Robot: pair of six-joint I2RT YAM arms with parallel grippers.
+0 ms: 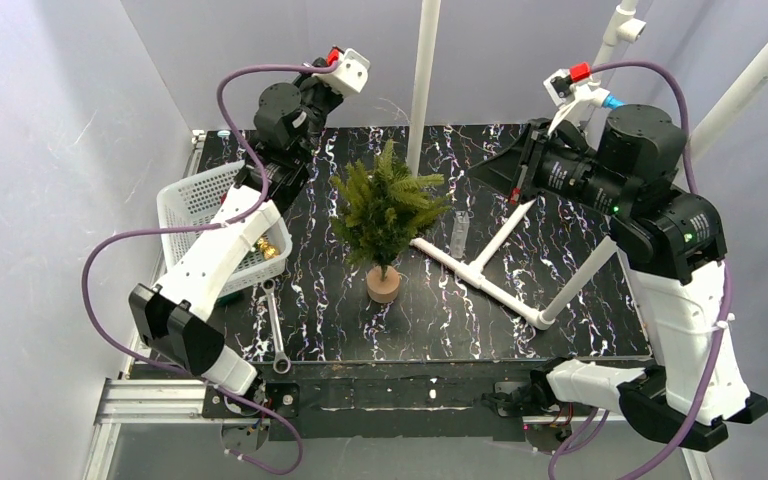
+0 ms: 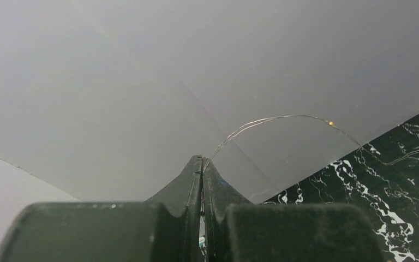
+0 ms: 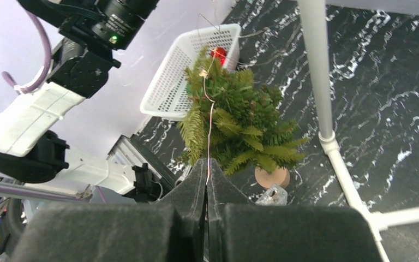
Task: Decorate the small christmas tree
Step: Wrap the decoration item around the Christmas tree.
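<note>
The left gripper (image 2: pixel 202 164) had its fingers clenched flat together, pinching a thin wire (image 2: pixel 275 118) at their tips. The strand rose from the pinch and arced off to the right, carrying a tiny amber bead (image 2: pixel 331 123), toward the black marbled table (image 2: pixel 393 196). The right gripper (image 3: pixel 207 164) was likewise clamped tight on a thin wire, which ran straight up from its fingertips and in over the branches of the small christmas tree (image 3: pixel 240 123). Whether both held one strand could not be told.

The tree stood upright on its round wooden base (image 3: pixel 271 177) near the middle of the table, between the two arms. Only the right wrist view showed the strand lying on the tree, and a red ornament (image 3: pixel 218 53) in the white basket (image 3: pixel 177 76) beyond it. The left wrist view showed mostly wall. The overhead view did not resolve the wire. It did show a gold ornament (image 1: pixel 272 245) in the basket, a wrench (image 1: pixel 276 335) lying beside the basket, and a white pipe frame (image 1: pixel 480 272) to the right of the tree.
</note>
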